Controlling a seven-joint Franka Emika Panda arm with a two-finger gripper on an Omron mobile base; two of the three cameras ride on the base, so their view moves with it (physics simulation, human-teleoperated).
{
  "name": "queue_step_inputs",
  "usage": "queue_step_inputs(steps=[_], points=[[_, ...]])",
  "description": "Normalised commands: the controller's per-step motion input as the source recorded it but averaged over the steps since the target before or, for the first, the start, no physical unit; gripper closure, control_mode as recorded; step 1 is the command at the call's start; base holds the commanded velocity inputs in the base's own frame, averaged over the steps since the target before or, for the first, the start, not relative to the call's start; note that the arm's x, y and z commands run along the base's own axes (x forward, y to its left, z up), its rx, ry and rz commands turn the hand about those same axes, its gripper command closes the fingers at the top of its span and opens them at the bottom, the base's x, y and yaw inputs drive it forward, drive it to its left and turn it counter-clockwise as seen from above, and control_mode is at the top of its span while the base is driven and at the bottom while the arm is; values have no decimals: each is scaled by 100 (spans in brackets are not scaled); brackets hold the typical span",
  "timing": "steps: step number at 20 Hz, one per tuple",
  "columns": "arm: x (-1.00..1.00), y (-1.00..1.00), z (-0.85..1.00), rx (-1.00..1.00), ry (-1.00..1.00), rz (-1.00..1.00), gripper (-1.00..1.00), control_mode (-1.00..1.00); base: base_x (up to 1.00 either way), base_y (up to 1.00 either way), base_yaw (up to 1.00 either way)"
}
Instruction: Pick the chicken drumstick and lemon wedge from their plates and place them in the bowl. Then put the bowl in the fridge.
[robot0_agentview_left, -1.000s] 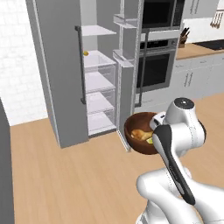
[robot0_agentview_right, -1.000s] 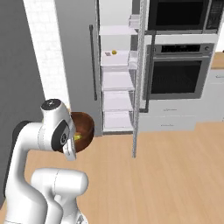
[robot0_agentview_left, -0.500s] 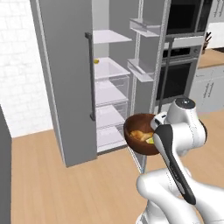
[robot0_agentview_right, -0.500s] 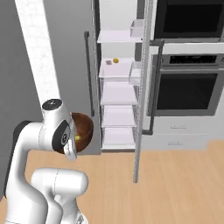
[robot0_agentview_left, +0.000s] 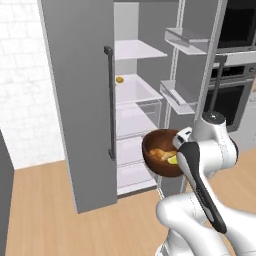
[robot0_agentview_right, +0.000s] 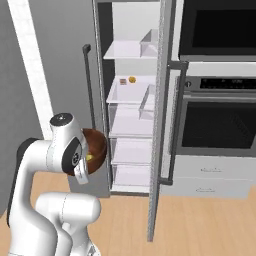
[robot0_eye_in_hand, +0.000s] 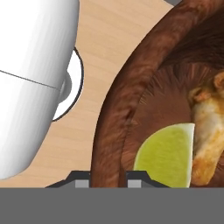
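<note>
Fridge (robot0_agentview_left: 75, 100) stands open ahead, grey, its door (robot0_agentview_right: 159, 125) swung out edge-on toward the oven (robot0_agentview_right: 220, 120) side. White shelves (robot0_agentview_left: 135, 92) inside; a small orange-yellow fruit (robot0_agentview_left: 119, 79) sits on an upper one, with a small brown item beside it; otherwise the shelves look bare from here. Clear door bins (robot0_agentview_left: 182, 39) hang on the open door.

Arm (robot0_agentview_left: 207, 150) is folded up in front of the opening, carrying the bowl (robot0_agentview_left: 161, 152) at about the height of the lower shelves, clear of the fridge and over wood floor (robot0_agentview_left: 45, 210).

Gripper (robot0_eye_in_hand: 109, 181): fingertips sit either side of the bowl's rim at the bottom of the hand view, one outside the wall, one inside. Clamped narrow on the rim, holding the bowl.

In the bowl: drumstick (robot0_eye_in_hand: 210, 127) lying along the far side, lemon wedge (robot0_eye_in_hand: 168, 153) just beside it and touching, nearest the gripped rim. Both low in the bowl, nothing spilling.

Step in hand, as I judge it: loading is done; this is the carry to the fridge. Next move calls for reaching forward through the gap between fridge wall and door, keeping the bowl level, and setting it on a free shelf before letting go. Risk: a rim-only hold may let the bowl tip, and the door edge is close on the right.
</note>
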Motion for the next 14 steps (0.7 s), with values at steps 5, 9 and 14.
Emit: queue_step_inputs(steps=[5, 9, 14], points=[[0, 0, 0, 0, 0, 0, 100, 100, 49, 2, 0], [0, 0, 0, 0, 0, 0, 100, 100, 34, 0, -4], [0, 0, 0, 0, 0, 0, 100, 100, 65, 11, 1]])
